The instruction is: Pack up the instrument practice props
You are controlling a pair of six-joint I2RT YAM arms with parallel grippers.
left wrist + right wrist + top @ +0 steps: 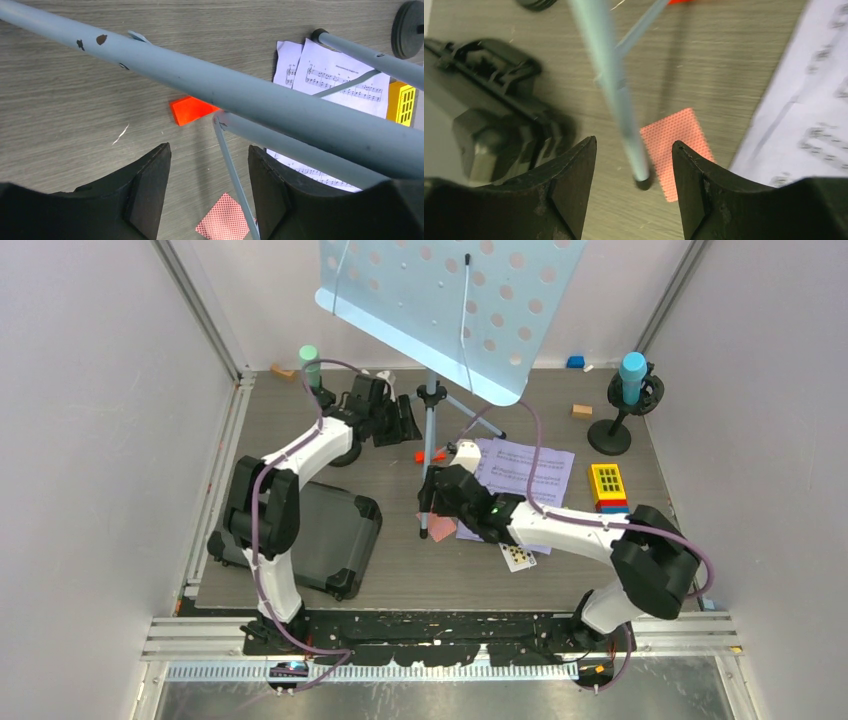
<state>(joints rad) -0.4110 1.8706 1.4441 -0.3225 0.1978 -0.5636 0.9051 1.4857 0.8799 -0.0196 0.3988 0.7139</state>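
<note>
The pale blue perforated music rack (440, 310) stands on its tripod at the back centre. My left gripper (402, 422) is beside the tripod pole (250, 95), open, with a thin brace strut (232, 170) running between its fingers close to the right one. My right gripper (432, 498) is open around a tripod leg (611, 85), with a gap on both sides and the leg's foot on the table. Lilac sheet-music pages (525, 475) lie to the right of the tripod. The green microphone (310, 365) stands back left, and the blue microphone (632, 375) on its black pole back right.
A closed black case (320, 530) lies front left. A red-backed playing card (676, 140) lies beside the tripod leg's foot, and another card (517, 557) near my right arm. An orange block (190, 109) and a yellow block (607, 485) lie on the table.
</note>
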